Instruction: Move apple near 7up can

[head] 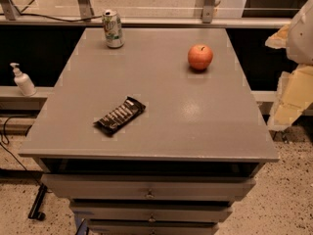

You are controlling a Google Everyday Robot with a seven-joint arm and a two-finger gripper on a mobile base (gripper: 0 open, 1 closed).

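Observation:
The apple (200, 57) is round and red-orange with a short dark stem. It sits on the grey table top (195, 116) at the far right. The 7up can (113, 29) stands upright at the far left corner, silver-white with green markings, well apart from the apple. My gripper (297, 43) shows only as a pale white and cream shape at the right edge of the view. It is off the table's right side, to the right of the apple, and touches nothing on the table.
A dark snack bar wrapper (120, 115) lies left of the table's centre. A white pump bottle (22, 80) stands on a ledge to the left, off the table. Drawers (149, 194) sit below the front edge. A railing runs behind.

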